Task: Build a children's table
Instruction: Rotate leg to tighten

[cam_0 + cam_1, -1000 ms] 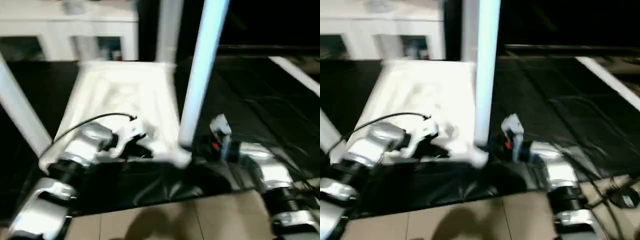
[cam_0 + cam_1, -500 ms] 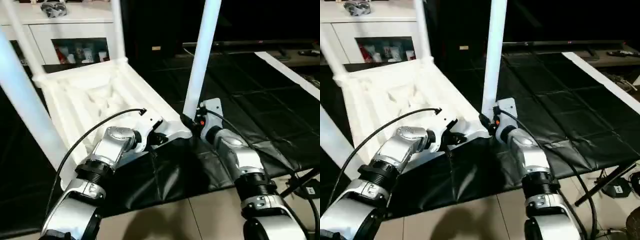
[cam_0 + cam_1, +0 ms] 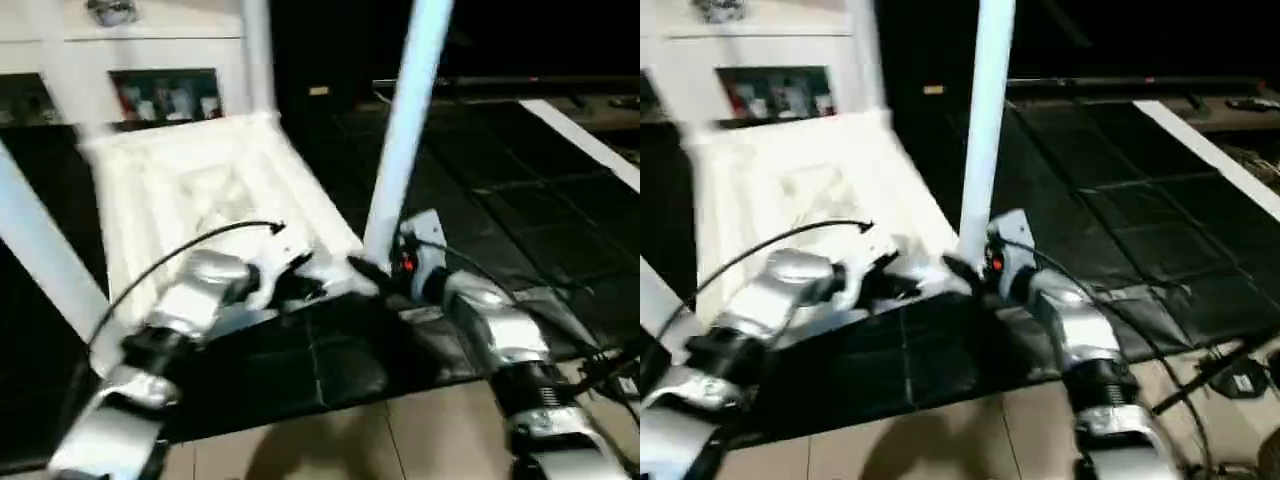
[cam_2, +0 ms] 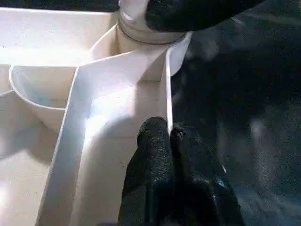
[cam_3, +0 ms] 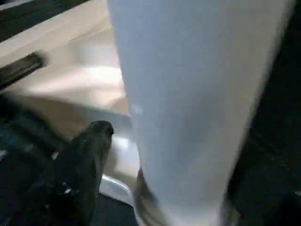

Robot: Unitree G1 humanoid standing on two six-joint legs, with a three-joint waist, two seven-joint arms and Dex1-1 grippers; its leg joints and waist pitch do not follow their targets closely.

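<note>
The children's table [image 3: 200, 190] is lying upside down on the black mat [image 3: 520, 170], ribbed underside facing up at me. Four white legs are already standing in corner sockets from what I can see: the near-right leg [image 3: 405, 130] shooting straight up past the top of the head view, a far leg [image 3: 257, 55] at each back corner, and another leg [image 3: 40, 250] at the near-left that leans across the left edge of the head view.

My left gripper [image 4: 169, 141] is at the near edge of the tabletop, just left of that near-right corner. In the left wrist view its two black fingers are pressed tight together, and the thin rim wall of the tabletop runs right up to where the tips meet. I honestly can't say if the rim is pinched between them or they're just resting against it, but there's no gap at all.

My right gripper [image 3: 378, 272] is sitting right at the base of the near-right leg, where it goes into the round corner socket [image 4: 148, 35]. In the right wrist view one black finger [image 5: 87, 155] stands beside the leg with a sliver of space, so the claw looks spread and I don't see it clamping the leg.

Behind the table there's a white glass-door cabinet [image 3: 150, 60], and beige floor tiles [image 3: 400, 440] show nearest to me.
</note>
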